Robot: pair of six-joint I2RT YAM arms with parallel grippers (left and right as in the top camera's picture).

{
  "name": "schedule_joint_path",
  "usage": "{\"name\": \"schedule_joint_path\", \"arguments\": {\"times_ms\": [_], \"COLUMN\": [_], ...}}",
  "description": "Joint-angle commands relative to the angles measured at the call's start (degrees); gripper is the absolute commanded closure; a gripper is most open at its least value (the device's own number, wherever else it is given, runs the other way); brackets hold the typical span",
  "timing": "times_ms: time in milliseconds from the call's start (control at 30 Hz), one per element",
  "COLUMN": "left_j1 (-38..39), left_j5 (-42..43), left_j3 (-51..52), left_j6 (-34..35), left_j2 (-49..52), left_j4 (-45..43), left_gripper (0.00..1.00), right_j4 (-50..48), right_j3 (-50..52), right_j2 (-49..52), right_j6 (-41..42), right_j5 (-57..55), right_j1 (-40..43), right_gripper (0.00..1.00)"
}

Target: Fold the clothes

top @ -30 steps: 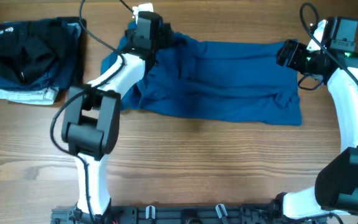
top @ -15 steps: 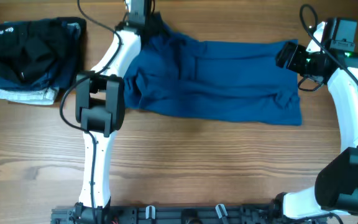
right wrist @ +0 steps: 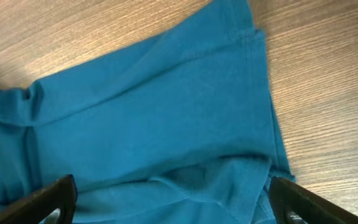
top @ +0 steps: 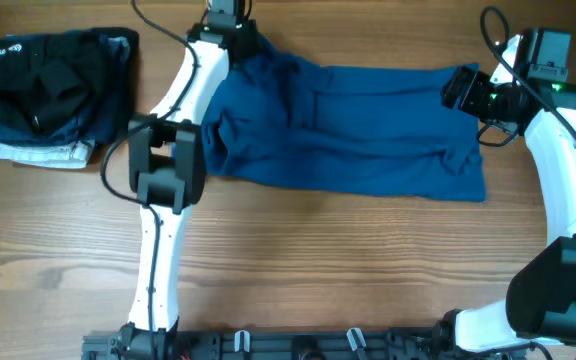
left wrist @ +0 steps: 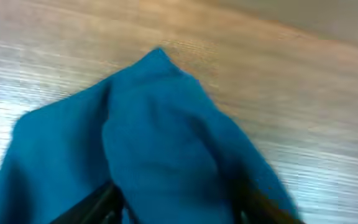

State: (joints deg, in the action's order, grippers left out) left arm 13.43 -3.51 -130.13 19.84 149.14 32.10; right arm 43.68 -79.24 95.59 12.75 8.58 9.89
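Note:
A blue garment [top: 348,130] lies spread out across the far half of the wooden table. My left gripper [top: 230,22] is at its far left corner, near the table's far edge. In the left wrist view the fingers [left wrist: 179,208] are closing on a bunched fold of the blue cloth [left wrist: 160,137]. My right gripper [top: 465,88] is at the garment's far right edge. In the right wrist view its fingers [right wrist: 173,211] are wide open well above the wrinkled blue cloth [right wrist: 154,124], holding nothing.
A stack of folded dark clothes [top: 58,95] on a light one sits at the far left. Bare wooden tabletop [top: 318,270] lies in front of the garment. The arm bases stand at the near edge.
My left gripper came down onto the garment's left corner and is closing on it. The right arm has barely moved.

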Motion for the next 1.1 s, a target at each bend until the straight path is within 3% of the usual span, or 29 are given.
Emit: {"name": "schedule_joint_path", "arguments": {"times_ms": [0,67,133,167,433,533,600,700,867,1067], "left_j1": [-0.2,-0.2,-0.2,-0.2,-0.2,-0.3,-0.3,-0.3,-0.3,-0.3], "left_j5": [-1.4,-2.4,-2.6,-3.5,-7.1,-7.1,-7.1,-7.1,-7.1,-7.1], "left_j3": [-0.4,-0.4,-0.4,-0.4,-0.4,-0.4,-0.4,-0.4,-0.4,-0.4], "left_j6": [-0.1,-0.1,-0.1,-0.1,0.0,0.6,0.6,0.6,0.6,1.6], "left_j2": [1.6,1.6,1.4,0.9,-16.3,-16.2,-16.1,-16.1,-16.1,-16.1], "left_j4": [-1.6,-2.4,-2.6,-2.0,14.9,17.1,20.2,21.6,21.6,22.0], "left_gripper": [0.59,0.69,0.92,0.96,0.96,0.96,0.96,0.96,0.96,0.96], "right_j4": [0.0,-0.1,-0.2,-0.1,-3.8,-13.9,-22.0,-30.9,-35.8,-36.1], "right_j3": [-0.6,-0.6,-0.6,-0.6,-0.6,-0.6,-0.6,-0.6,-0.6,-0.6], "right_j2": [0.3,0.3,0.4,0.6,2.8,10.2,17.0,23.5,24.9,28.2], "right_j6": [0.7,0.7,0.7,0.7,0.6,0.5,1.5,4.3,3.7,3.8], "right_j5": [0.9,0.9,0.9,0.9,0.0,-0.2,-0.2,-4.0,-11.7,-13.2], "right_j1": [-0.3,-0.3,-0.3,-0.3,-0.3,-0.3,-0.3,-0.3,-0.3,-0.3], "right_gripper": [0.01,0.01,0.01,0.01,0.02,0.05,0.14,0.14,0.15,0.24]}}
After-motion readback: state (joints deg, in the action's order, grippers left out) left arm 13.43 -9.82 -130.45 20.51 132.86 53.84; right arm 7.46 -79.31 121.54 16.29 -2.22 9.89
